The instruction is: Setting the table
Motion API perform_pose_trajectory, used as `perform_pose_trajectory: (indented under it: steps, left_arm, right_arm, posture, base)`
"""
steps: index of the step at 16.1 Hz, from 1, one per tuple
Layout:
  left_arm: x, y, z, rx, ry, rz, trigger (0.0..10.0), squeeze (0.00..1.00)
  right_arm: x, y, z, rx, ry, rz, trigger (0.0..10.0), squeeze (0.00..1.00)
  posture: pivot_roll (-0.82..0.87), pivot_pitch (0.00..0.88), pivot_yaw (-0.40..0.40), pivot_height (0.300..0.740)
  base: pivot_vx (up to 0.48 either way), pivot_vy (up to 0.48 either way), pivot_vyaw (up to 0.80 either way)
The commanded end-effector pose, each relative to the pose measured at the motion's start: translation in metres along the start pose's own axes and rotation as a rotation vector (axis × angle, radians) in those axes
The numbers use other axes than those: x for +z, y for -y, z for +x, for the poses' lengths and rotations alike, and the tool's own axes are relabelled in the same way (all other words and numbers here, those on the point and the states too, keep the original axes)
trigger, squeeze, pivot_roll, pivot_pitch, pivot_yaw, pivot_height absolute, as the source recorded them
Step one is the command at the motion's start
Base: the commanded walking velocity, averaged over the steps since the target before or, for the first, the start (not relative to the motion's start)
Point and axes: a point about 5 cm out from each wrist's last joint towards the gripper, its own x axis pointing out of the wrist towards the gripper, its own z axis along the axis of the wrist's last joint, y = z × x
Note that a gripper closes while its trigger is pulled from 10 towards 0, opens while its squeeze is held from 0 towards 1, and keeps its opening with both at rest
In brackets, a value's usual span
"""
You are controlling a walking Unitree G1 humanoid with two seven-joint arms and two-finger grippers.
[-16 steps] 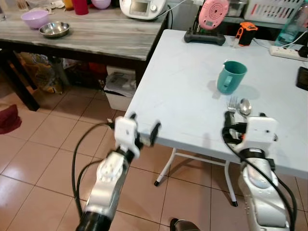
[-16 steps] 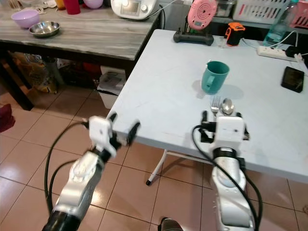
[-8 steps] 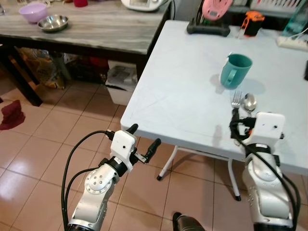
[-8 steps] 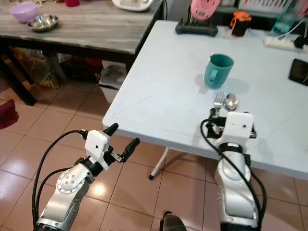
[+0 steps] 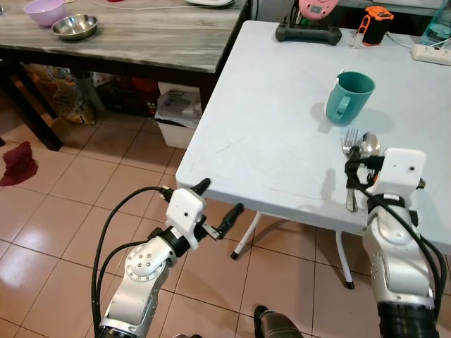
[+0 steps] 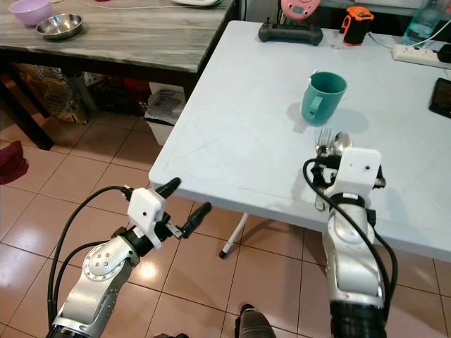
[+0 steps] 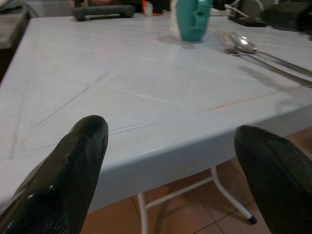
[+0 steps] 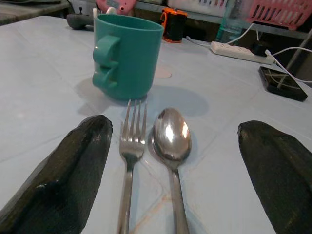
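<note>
A teal mug (image 5: 349,96) stands upright on the white table (image 5: 268,127), handle toward the near edge. Just in front of it a fork (image 8: 129,146) and a spoon (image 8: 171,134) lie side by side, heads toward the mug. My right gripper (image 8: 173,130) is open at the table's near edge, with one black finger on either side of the two handles and touching neither. My left gripper (image 5: 221,196) is open and holds nothing. It hangs over the floor beside the table's near left corner (image 7: 146,151).
A grey wooden side table (image 5: 141,42) to the left carries a purple bowl (image 5: 41,8) and a steel bowl (image 5: 74,26). A black stand (image 5: 313,32), an orange gadget (image 5: 372,15) and a power strip (image 5: 431,55) sit at the table's far edge. A dark red cloth (image 5: 17,155) lies on the tiled floor.
The head camera has shifted. My left gripper has stayed beside the table's near left corner. My right gripper stays open around the fork and spoon handles.
</note>
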Motion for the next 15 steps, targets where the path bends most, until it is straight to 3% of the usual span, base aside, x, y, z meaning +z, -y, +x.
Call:
perform_pose_trajectory:
  steps: [1, 7, 15]
  left_arm:
    - [0.004, 0.001, 0.001, -0.031, 0.001, 0.016, 10.0, 0.00]
    - [0.011, 0.003, 0.005, -0.063, 0.021, 0.023, 10.0, 0.00]
    - [0.015, 0.004, 0.009, -0.069, 0.033, 0.025, 10.0, 0.00]
  right_arm:
    - [-0.005, 0.000, 0.003, 0.002, -0.030, 0.005, 10.0, 0.00]
    - [-0.016, -0.017, 0.020, 0.068, -0.107, 0.041, 10.0, 0.00]
    - [-0.024, -0.015, 0.032, 0.087, -0.166, 0.086, 10.0, 0.00]
  posture:
    - [-0.25, 0.198, 0.049, 0.740]
    - [-0.25, 0.197, 0.051, 0.740]
    - [-0.25, 0.196, 0.052, 0.740]
  base:
    - [0.000, 0.000, 0.00]
    - [0.000, 0.000, 0.00]
    - [0.000, 0.000, 0.00]
